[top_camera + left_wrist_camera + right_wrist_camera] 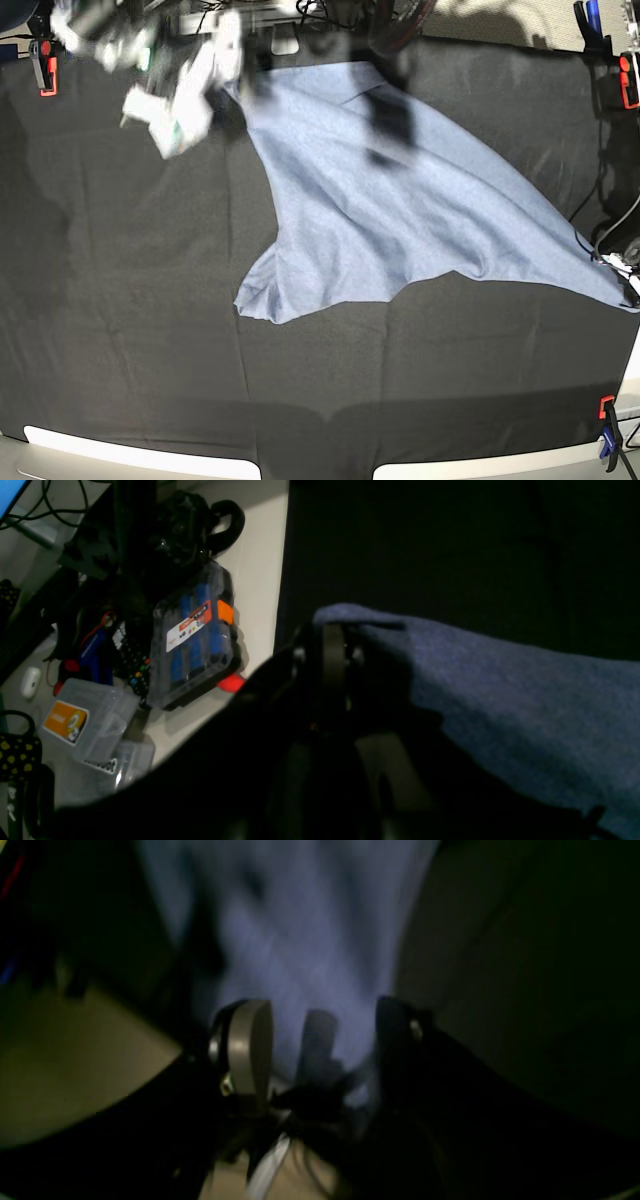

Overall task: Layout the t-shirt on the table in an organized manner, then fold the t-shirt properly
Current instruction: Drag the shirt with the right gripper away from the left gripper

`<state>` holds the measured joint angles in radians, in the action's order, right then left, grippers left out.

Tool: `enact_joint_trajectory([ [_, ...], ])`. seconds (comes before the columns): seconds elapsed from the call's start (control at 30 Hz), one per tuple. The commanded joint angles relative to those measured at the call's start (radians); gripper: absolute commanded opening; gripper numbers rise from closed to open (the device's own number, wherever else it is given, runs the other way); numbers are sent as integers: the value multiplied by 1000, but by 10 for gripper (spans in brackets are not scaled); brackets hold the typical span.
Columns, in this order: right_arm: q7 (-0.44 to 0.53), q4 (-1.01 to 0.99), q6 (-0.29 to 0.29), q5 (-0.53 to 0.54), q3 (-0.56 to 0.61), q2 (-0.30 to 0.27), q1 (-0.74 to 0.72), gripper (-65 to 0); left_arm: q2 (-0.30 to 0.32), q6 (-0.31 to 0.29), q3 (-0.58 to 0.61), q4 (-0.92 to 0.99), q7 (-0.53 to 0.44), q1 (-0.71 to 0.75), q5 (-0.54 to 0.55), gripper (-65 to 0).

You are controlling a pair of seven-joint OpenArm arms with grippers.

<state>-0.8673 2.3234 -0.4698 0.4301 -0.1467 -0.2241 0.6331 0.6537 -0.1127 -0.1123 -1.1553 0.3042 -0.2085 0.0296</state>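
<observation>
The blue-grey t-shirt point(400, 210) lies partly spread on the black-clothed table point(130, 330), stretched from the far left-centre to the right edge. In the left wrist view my left gripper point(334, 636) is shut on a corner of the t-shirt point(525, 700), which drapes away to the right. My right gripper point(320, 1040) has its jaws apart, with one grey fingertip point(247, 1050) on either side of blurred t-shirt fabric point(310, 940). The right arm point(175, 90) is a blur at the far left of the base view, beside the shirt's far corner.
Orange-black clamps point(44, 65) point(607, 425) point(628, 80) hold the cloth at the table's corners. Past the table edge in the left wrist view lie a clear case of blue parts point(192, 640), small plastic boxes point(85, 720) and cables.
</observation>
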Motion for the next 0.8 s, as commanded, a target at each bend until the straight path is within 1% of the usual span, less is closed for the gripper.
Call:
enact_joint_trajectory([
  [0.0, 19, 14, 18, -11, -5, 0, -18, -329, 26, 12, -9, -15, -20, -24, 2, -650],
  [0.1, 39, -3, 85, -57, -4, 27, -112, -329, 26, 12, -9, -15, -21, -24, 2, -650],
  [0.17, 45, -32, 108, -61, -4, 58, -178, -329, 26, 12, -9, -15, -21, -24, 2, -650],
  [0.33, 65, -182, 112, -62, -4, 154, -331, -329, 26, 12, -9, -15, -21, -24, 2, -650],
  [0.43, 73, -282, 113, -97, -4, 197, -432, -329, 26, 12, -9, -15, -21, -24, 2, -650],
  [0.53, 74, -393, 113, -124, -3, 215, -533, -329, 26, 12, -9, -15, -20, -24, 2, -650],
  [0.57, 73, -432, 113, -128, -3, 216, -568, -329, 26, 12, -9, -15, -20, -24, 2, -650],
  [0.67, 70, -541, 116, -182, -4, 215, -672, -329, 26, 12, -9, -15, -19, -24, 2, -650],
  [0.77, 54, -656, 134, -212, -4, 212, -776, -329, 26, 12, -9, -15, -17, -24, 2, -650],
])
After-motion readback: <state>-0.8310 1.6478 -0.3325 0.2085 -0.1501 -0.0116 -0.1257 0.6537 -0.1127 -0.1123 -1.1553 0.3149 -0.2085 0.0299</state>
